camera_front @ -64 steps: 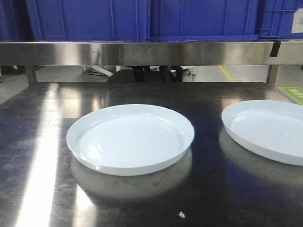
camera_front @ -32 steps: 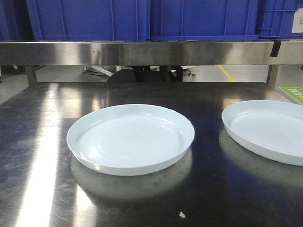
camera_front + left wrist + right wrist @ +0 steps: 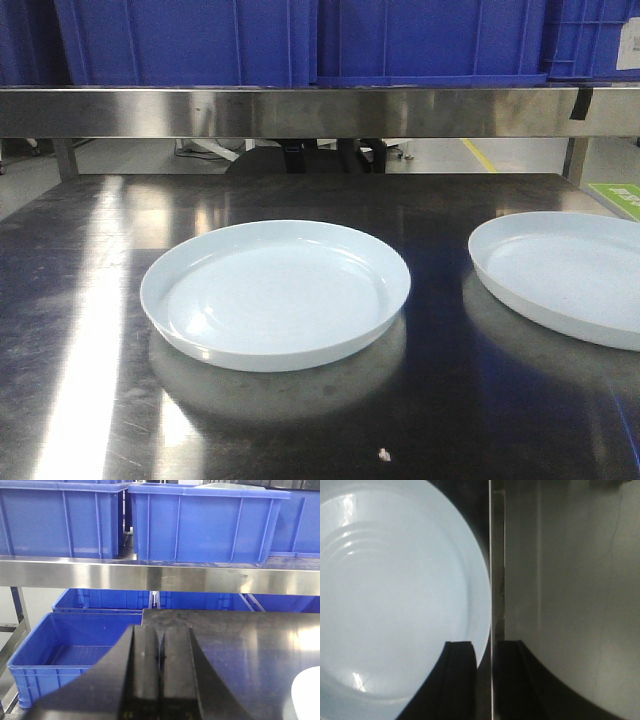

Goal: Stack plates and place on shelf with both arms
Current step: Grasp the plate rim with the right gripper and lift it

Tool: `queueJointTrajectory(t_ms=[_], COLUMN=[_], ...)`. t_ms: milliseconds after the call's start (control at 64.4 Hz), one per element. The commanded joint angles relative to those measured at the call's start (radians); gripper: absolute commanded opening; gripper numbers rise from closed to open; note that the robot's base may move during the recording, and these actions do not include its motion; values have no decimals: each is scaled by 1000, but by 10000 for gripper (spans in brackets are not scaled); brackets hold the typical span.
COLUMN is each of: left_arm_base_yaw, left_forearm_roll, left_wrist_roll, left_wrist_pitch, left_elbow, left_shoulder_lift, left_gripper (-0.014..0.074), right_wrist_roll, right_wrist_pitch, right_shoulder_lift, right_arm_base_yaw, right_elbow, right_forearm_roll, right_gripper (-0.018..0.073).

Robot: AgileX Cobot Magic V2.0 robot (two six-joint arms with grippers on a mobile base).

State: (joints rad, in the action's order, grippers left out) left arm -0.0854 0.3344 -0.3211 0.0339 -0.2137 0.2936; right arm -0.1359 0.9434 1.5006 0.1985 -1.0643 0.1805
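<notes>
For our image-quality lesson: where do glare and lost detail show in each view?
Front view: a glare streak washes out the tabletop beside the left plate. Left wrist view: the left gripper is a dark near-silhouette. Right wrist view: small highlights glint on the right plate.

two plates (image 3: 275, 295) on steel tabletop (image 3: 440, 400)

Your left gripper (image 3: 160, 680) points forward and roughly level. Its two dark fingers (image 3: 145, 675) are pressed together with only a thin seam between them, and they grip nothing. It is raised well above the table, by the left edge of the tabletop (image 3: 240, 645). Your right gripper (image 3: 485, 680) faces straight down over the tabletop's right edge, its fingers (image 3: 460, 680) parted by a narrow gap and holding nothing. Only the fingers of each arm show; the wrists and arms cannot be seen.
</notes>
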Motion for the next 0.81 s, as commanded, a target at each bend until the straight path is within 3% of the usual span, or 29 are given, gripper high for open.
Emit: queueJointTrajectory(t_ms=[0, 186, 791], left_arm_base_yaw=[0, 0, 0], left_forearm_roll=[2, 2, 2], left_wrist_roll=[4, 4, 4], left_wrist_pitch=[-75, -75, -77], left_elbow=[-38, -38, -38], left_shoulder_lift=[6, 6, 6], left_gripper=[80, 80, 80], right_wrist_roll=[-13, -21, -48], right_wrist_pitch=[16, 68, -14], right_shoulder_lift=[24, 120, 156], right_arm_base_yaw=[7, 7, 6], right_elbow=[-94, -185, -131], right_forearm_roll=[7, 7, 7], right_gripper=[328, 378, 374])
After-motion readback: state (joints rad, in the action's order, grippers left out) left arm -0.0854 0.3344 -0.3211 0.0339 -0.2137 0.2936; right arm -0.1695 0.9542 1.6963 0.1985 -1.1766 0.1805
